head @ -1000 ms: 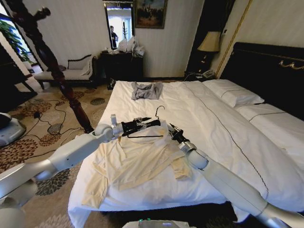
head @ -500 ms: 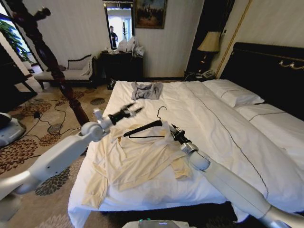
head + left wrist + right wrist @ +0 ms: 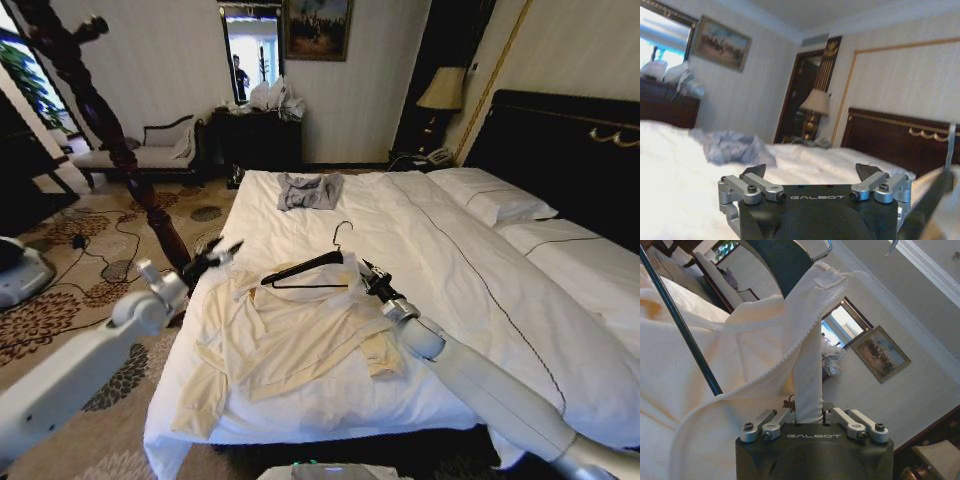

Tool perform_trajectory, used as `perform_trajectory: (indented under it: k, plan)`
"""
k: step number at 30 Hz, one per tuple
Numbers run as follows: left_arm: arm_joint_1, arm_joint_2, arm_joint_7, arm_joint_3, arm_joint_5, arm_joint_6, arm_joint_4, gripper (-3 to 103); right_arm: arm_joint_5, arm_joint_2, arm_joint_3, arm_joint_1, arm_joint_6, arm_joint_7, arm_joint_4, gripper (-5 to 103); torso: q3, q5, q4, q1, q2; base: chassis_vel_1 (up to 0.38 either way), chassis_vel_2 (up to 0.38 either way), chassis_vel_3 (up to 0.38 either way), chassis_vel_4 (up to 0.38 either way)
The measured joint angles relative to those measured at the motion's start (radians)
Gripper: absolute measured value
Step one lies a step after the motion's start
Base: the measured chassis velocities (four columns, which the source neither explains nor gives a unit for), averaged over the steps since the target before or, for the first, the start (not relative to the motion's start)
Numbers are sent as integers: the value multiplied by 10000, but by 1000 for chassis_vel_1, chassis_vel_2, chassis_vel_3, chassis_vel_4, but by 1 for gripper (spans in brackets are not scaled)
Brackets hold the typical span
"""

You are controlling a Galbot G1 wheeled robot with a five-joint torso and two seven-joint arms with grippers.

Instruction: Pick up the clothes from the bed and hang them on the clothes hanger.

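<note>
Cream shirt (image 3: 290,335) lies spread on the near left part of the bed (image 3: 470,290), sleeves trailing toward the bed's left edge, collar end pointing toward the bed's far side. Black clothes hanger (image 3: 305,270) sits at the shirt's collar end, one shoulder tucked into the fabric, silver hook rising toward the bed's far side. Right gripper (image 3: 362,276) is at the shirt's collar, just beside the hanger's right end, fingers pinched tight on a fold of the cream fabric; in the right wrist view the gripper (image 3: 809,415) has a strip of the shirt (image 3: 740,360) pulled up taut between its closed fingers, with the hanger's dark shoulder (image 3: 782,260) poking out of the neck opening above and its thin bottom bar crossing the cloth. Left gripper (image 3: 215,258) hovers off the bed's left edge, apart from the shirt and hanger, over the patterned carpet (image 3: 90,280) near the dark wooden coat stand (image 3: 110,130); fingers spread wide, holding nothing. Left wrist view shows the same gripper (image 3: 812,175) with both fingertips far apart, looking across the white sheet. Grey-blue garment (image 3: 308,190) lies crumpled on the bed farther from the shirt, toward the far left corner. Lamp (image 3: 440,92) stands beside the headboard.
</note>
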Motion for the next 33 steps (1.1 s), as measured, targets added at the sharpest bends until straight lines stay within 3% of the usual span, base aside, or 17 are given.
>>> perform_trajectory:
  k: [7,17,24,33]
  plan:
    - [1537,-989,-575,-890,1094,-260,332,100,189,-88,61,-153,-147,118,83,20,0,1,6,1,0,0,0,0,0]
    - [3035,-966,-124,-1599,2005,-723,628,100,200,41,39,-241,-193,146,11,20,0,4,10,1,-1,0,0,0,0]
    - [3040,-1227,93,-1603,2230,-890,1075,100,211,82,38,-381,-223,159,13,20,0,3,7,1,-1,0,0,0,0]
    - [1806,-1380,374,-758,2384,-968,2180,103,257,84,34,-412,-264,181,78,20,1,4,5,1,-2,0,0,0,0]
